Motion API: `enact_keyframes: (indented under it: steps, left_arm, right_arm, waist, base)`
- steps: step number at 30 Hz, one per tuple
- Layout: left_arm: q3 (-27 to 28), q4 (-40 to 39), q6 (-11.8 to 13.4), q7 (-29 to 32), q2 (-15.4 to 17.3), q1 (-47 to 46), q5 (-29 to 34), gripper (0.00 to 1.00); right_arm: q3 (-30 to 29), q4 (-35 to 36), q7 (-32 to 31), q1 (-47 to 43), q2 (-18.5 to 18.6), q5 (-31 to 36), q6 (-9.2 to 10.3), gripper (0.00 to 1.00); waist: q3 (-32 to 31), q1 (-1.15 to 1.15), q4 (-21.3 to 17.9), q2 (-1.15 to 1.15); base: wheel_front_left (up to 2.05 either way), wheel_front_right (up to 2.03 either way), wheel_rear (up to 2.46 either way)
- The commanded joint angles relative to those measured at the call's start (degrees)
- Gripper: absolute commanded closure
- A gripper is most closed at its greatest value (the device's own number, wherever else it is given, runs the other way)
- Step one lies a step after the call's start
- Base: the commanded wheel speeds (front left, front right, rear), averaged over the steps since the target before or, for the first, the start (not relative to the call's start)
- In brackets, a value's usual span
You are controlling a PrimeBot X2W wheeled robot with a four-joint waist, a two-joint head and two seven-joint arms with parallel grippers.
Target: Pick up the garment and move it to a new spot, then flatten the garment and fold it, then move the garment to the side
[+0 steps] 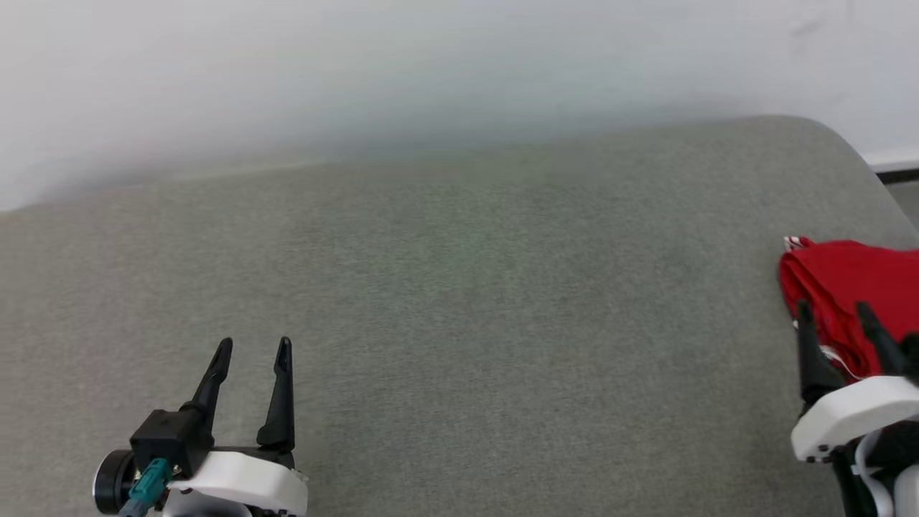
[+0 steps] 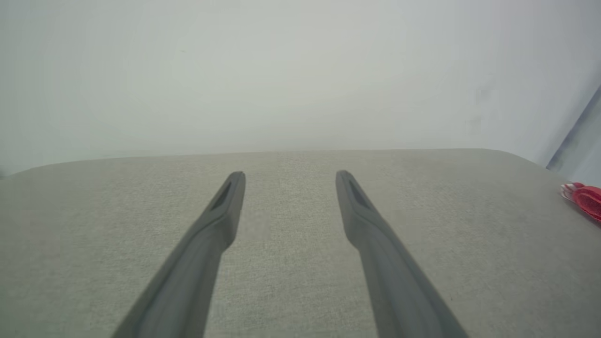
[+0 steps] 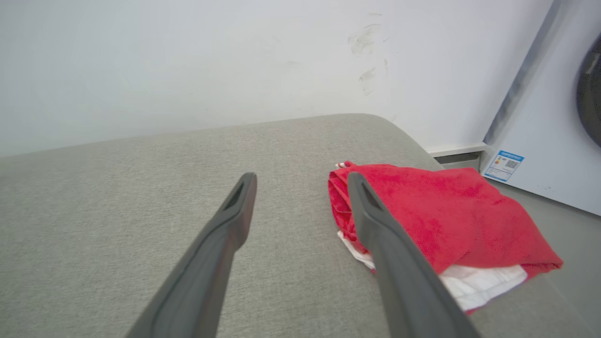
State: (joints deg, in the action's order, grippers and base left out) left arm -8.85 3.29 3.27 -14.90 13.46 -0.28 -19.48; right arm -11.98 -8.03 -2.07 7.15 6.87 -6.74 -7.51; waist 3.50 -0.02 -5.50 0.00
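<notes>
Our left gripper (image 1: 255, 342) has its fingers spread above the grey upholstery (image 1: 459, 301). Our right gripper (image 1: 833, 306) is spread too, gripping nothing, at the near edge of the garment (image 3: 436, 211). The garment lies folded at the upholstery's right end, red over white. Beyond are the white wall (image 1: 431, 64) and a white appliance (image 3: 554, 117).

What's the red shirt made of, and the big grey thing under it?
The red shirt looks like soft, matte cloth, perhaps cotton knit or terry: fuzzy nap, limp folds and wrinkles. The grey surface looks like woven upholstery fabric, probably over padding: fine flecked weave, rounded corner.
</notes>
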Motion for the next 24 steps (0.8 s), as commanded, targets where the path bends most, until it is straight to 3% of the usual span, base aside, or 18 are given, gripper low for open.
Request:
enact_keyframes:
  steps: [1,12,24]
  left_arm:
    - [0.3,0.1,0.1,-0.4,-0.1,0.5,0.2,0.00]
    - [3.1,0.2,-0.1,-0.3,-0.3,3.7,1.8,0.00]
    - [3.8,0.3,-0.4,-0.3,-0.9,6.8,2.6,0.00]
  right_arm:
    - [1.0,0.9,0.0,-0.8,-0.2,-0.5,0.05,0.00]
    - [9.7,9.7,0.5,-7.1,-2.2,-1.1,0.05,0.00]
    - [11.7,14.7,-1.2,-12.7,-3.6,-0.7,0.05,0.00]
  waist:
    - [-1.6,0.02,1.8,0.00]
    - [-4.3,0.02,4.4,0.00]
    - [-5.9,0.02,3.8,0.00]
  base:
    - [0.00,0.00,0.00]
    - [0.00,0.00,0.00]
    - [0.00,0.00,0.00]
